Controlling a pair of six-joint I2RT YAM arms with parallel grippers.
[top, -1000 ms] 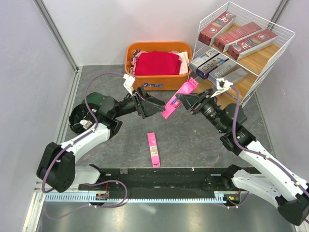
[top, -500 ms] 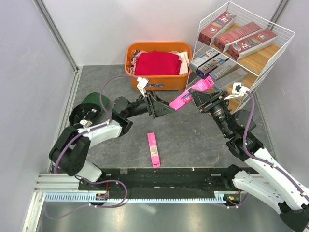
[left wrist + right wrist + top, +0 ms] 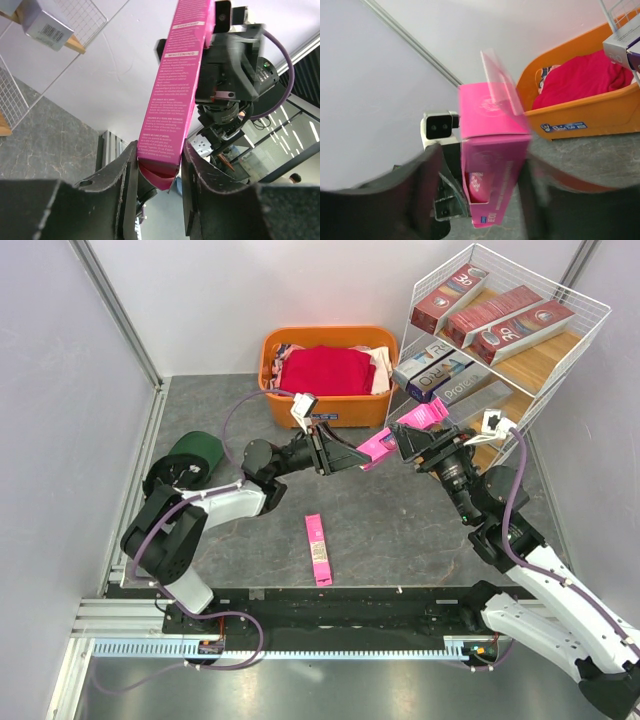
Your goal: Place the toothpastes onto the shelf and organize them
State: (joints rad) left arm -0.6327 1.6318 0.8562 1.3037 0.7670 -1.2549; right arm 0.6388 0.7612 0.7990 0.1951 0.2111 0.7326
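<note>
A bright pink toothpaste box [image 3: 395,438] hangs in the air between the two arms, in front of the basket. My left gripper [image 3: 352,455] is shut on its lower end, with both jaws pressed against the box's [image 3: 177,85] sides. My right gripper [image 3: 408,443] straddles the upper end with its fingers spread; in the right wrist view a gap shows between the left finger [image 3: 422,175] and the box [image 3: 492,150], and the fingers are blurred. A second pink toothpaste box [image 3: 318,549] lies flat on the table. The shelf [image 3: 592,312] holds dark red boxes [image 3: 505,320] on top and silver and purple ones [image 3: 440,370] below.
An orange basket [image 3: 330,412] with red clothes [image 3: 325,370] stands at the back, just behind the held box. A dark green round object [image 3: 192,452] sits at the left. Grey walls close in both sides.
My left gripper reached right and closed on the lower end of the pink box. The right arm brought the box rightward, more level, and its fingers have spread apart.
</note>
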